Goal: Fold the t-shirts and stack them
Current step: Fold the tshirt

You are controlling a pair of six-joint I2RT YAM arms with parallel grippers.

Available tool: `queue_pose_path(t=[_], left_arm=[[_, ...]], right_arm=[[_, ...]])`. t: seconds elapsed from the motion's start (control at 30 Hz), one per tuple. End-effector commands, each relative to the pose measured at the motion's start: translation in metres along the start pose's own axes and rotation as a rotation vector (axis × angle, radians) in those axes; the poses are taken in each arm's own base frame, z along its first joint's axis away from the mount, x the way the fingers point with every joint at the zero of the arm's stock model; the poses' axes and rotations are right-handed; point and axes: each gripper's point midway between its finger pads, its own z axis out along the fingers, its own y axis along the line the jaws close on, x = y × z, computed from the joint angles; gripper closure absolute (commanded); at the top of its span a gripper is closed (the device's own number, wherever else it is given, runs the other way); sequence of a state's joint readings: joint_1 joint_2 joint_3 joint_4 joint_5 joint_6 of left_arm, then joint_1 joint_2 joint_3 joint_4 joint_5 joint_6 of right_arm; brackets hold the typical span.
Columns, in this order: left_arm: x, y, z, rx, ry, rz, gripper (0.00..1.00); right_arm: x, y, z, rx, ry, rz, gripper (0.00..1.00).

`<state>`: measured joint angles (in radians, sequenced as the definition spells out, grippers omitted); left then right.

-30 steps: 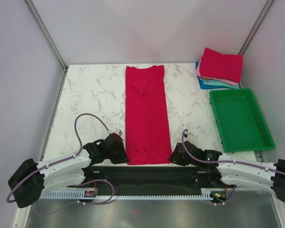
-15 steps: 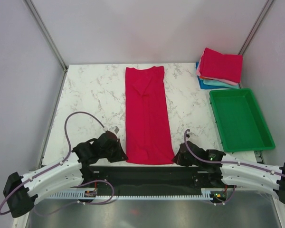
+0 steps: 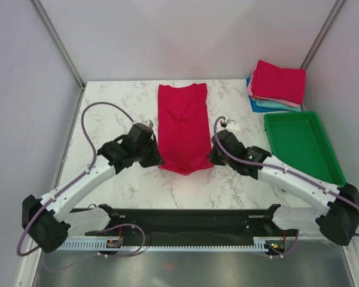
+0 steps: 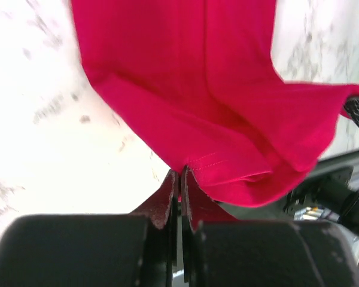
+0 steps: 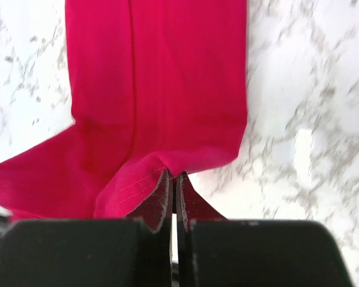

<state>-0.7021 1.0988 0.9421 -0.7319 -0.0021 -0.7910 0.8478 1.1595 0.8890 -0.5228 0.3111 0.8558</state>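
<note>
A crimson red t-shirt (image 3: 183, 122), folded into a long strip, lies on the marble table (image 3: 116, 113). Its near hem is lifted and carried back over the strip. My left gripper (image 3: 154, 160) is shut on the hem's left corner, seen in the left wrist view (image 4: 180, 170). My right gripper (image 3: 213, 156) is shut on the hem's right corner, seen in the right wrist view (image 5: 174, 174). The hem sags between them. A stack of folded t-shirts (image 3: 278, 85), red on top with pink, teal and blue below, sits at the back right.
A green plastic tray (image 3: 302, 149) stands at the right, just in front of the stack. Grey walls enclose the table on three sides. A black rail (image 3: 185, 220) runs along the near edge.
Both grippers have lifted the shirt's near hem from the table's front edge and carried it toward the middle, folding the strip back over itself. Both arms have stretched forward.
</note>
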Motion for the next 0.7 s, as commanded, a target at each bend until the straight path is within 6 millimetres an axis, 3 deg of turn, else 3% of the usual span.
queue_pose_path(t=[0.0,0.07,0.1,0.17,0.2,0.27,0.3,0.33,0.5,0.67], left_arm=[[-0.047,0.005,0.009,-0.001,-0.015,0.063,0.98],[-0.076,0.005,0.013,0.018,-0.031,0.085,0.98],[-0.091,0.001,0.018,0.022,-0.035,0.098,0.98],[-0.113,0.006,0.027,0.026,-0.051,0.126,0.98],[-0.122,0.007,0.030,0.023,-0.057,0.130,0.98],[-0.144,0.012,0.044,0.017,-0.049,0.137,0.98],[-0.157,0.008,0.045,0.031,-0.061,0.142,0.98],[-0.159,0.013,0.059,0.023,-0.034,0.135,0.98],[-0.193,0.021,0.083,0.054,-0.019,0.103,0.98],[-0.209,0.027,0.117,0.106,0.039,0.060,0.98]], right_arm=[[-0.058,0.019,0.012,-0.012,-0.079,-0.111,1.00],[-0.072,0.013,0.035,0.031,-0.070,-0.156,1.00],[-0.095,0.019,0.037,0.035,-0.108,-0.154,1.00],[-0.104,0.016,0.059,0.072,-0.103,-0.190,1.00],[-0.123,0.017,0.062,0.074,-0.130,-0.176,1.00],[-0.126,0.013,0.083,0.091,-0.103,-0.188,1.00],[-0.141,0.012,0.086,0.089,-0.120,-0.173,1.00],[-0.144,0.012,0.092,0.087,-0.117,-0.173,1.00],[-0.168,0.005,0.122,0.086,-0.105,-0.153,1.00],[-0.176,0.000,0.147,0.079,-0.076,-0.144,1.00]])
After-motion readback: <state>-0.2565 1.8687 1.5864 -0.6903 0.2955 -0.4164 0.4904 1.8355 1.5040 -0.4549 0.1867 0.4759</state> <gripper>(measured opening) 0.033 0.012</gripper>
